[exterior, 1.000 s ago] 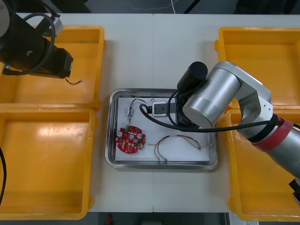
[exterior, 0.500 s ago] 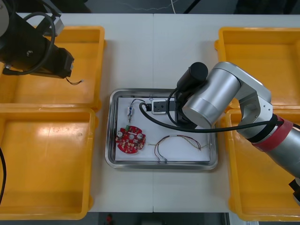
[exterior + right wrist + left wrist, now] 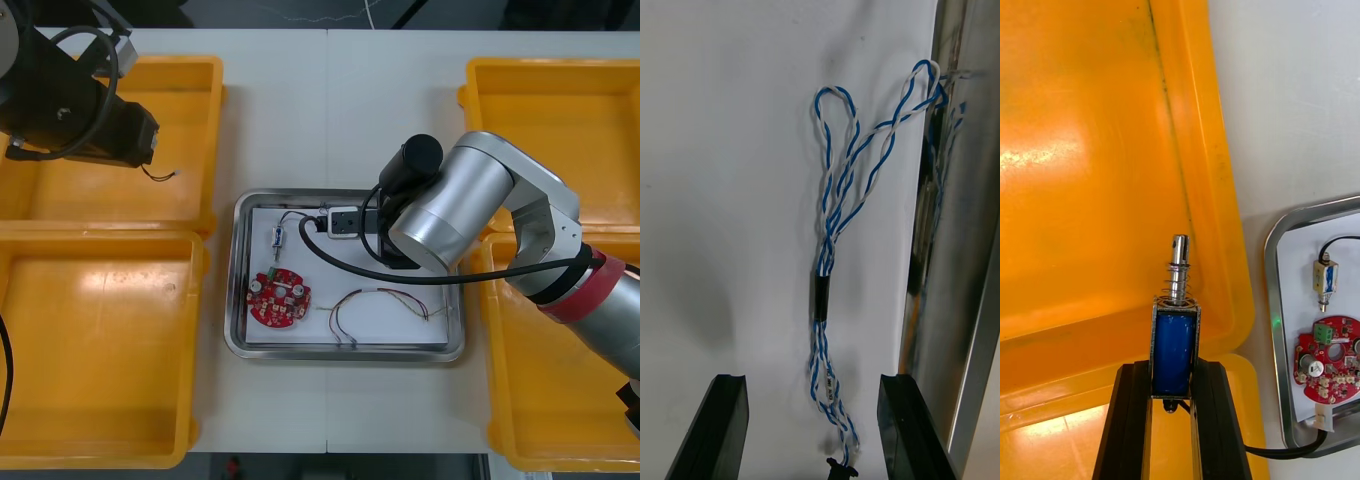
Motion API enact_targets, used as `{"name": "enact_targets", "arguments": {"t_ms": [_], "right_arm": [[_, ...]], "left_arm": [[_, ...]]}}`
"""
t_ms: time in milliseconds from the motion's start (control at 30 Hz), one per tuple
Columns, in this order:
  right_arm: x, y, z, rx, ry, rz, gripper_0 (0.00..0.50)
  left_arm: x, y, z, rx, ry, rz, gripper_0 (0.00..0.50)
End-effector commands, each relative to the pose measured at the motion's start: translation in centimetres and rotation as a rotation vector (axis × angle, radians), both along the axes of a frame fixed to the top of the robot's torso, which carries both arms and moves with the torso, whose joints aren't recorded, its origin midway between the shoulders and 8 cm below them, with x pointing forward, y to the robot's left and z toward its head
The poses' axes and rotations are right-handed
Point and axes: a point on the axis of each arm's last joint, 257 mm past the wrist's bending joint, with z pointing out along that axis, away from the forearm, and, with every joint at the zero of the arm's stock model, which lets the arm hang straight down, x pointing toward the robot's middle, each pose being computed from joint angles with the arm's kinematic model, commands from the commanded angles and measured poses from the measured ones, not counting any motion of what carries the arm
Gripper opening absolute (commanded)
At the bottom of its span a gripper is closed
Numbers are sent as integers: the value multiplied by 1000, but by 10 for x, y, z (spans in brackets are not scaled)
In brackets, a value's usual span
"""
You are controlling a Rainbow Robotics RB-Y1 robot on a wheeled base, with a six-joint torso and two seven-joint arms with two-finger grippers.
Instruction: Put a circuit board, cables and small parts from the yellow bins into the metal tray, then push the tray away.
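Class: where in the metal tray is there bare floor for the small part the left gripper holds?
Bare: the metal tray's near right corner, between the red and yellow cable and the rim. Crowded: circuit board and small metal part at left; right gripper, open, over the blue and white cable.

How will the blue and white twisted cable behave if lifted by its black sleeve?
Probably floppy: the twisted cable, under the right gripper with jaws open, lies in loose loops, so its ends should droop. Likely light, being thin wire. Its far loop reaches the tray wall, so it may snag there.
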Motion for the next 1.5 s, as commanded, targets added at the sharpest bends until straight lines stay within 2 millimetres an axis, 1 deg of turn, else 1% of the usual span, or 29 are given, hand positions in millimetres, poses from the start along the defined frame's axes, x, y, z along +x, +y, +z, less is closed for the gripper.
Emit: {"name": "enact_targets", "arguments": {"t_ms": [33,200,300,500,600,733,867,900,967,1033,1133,1300,1400,1433,1500], "right_arm": [[1,-5,9,-12,-24,10,500],[-4,-7,23,-6,-27,-7,500],[-10,-10,34,-8,-28,-20,500],[-26,-23,57,-19,-17,-67,500],[-36,-35,67,-5,-8,-117,500],[-53,-56,78,53,14,-243,500],[-56,-61,100,178,-31,-338,500],[-57,-62,103,192,-36,-349,500],[-57,-67,116,271,-65,-409,500],[-59,-71,124,329,-80,-453,500],[-63,-82,130,404,-84,-522,500],[-73,-110,127,518,-36,-663,500],[-81,-136,127,584,-22,-764,500],[-82,-140,126,590,-19,-778,500],[-88,-155,127,624,-15,-830,500]], "left_arm": [[-3,1,11,-34,-25,26,1],[-4,0,12,-38,-27,26,1],[-4,-1,13,-41,-26,24,3],[-5,-4,13,-49,-24,21,1],[-6,-6,11,-49,-19,16,1],[-7,-9,9,-44,-12,13,1],[-10,-17,6,-35,-8,2,1],[-10,-18,4,-34,-6,2,1],[-12,-26,1,-36,1,-9,1],[-13,-34,0,-40,1,-17,2],[-14,-48,-2,-45,7,-35,1],[-14,-76,-4,-50,14,-45,1],[-16,-102,-5,-58,22,-53,3],[-17,-107,-5,-59,24,-57,1],[-18,-121,-7,-52,29,-75,2]]}}
